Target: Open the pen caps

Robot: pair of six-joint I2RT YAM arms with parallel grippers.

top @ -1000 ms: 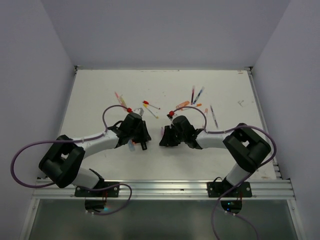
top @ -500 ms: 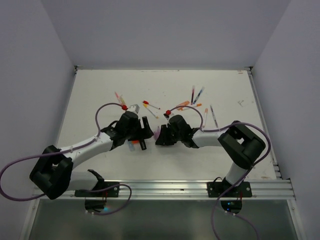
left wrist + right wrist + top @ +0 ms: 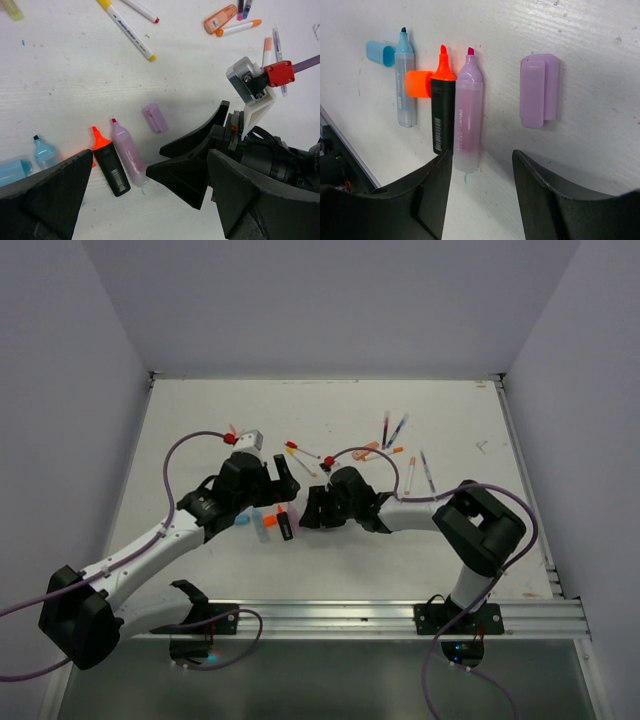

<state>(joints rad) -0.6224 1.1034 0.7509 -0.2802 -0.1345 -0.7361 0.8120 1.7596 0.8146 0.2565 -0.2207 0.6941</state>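
Note:
An uncapped purple highlighter (image 3: 467, 125) lies on the table, and its purple cap (image 3: 539, 90) lies loose to its right. Beside it lie a black highlighter with an orange tip (image 3: 442, 115), its orange cap (image 3: 417, 84), a light blue highlighter (image 3: 405, 85) and its blue cap (image 3: 379, 52). My right gripper (image 3: 482, 160) is open just below the purple highlighter's rear end and holds nothing. My left gripper (image 3: 150, 200) is wide open and empty above the same group (image 3: 127, 155), with the right gripper's fingers (image 3: 185, 170) lower down to its right. From above, the two grippers (image 3: 278, 485) (image 3: 308, 510) stand close together.
Several capped thin pens (image 3: 300, 452) (image 3: 425, 472) and an orange highlighter (image 3: 368, 450) lie scattered farther back. A yellow-capped pen (image 3: 127, 30) lies beyond the left gripper. White walls enclose the table; its metal rail (image 3: 330, 615) runs along the near edge.
Both grippers have opened. The purple highlighter and its cap now lie apart on the table. The left arm has stretched out and its gripper has moved back; the right gripper has shifted left.

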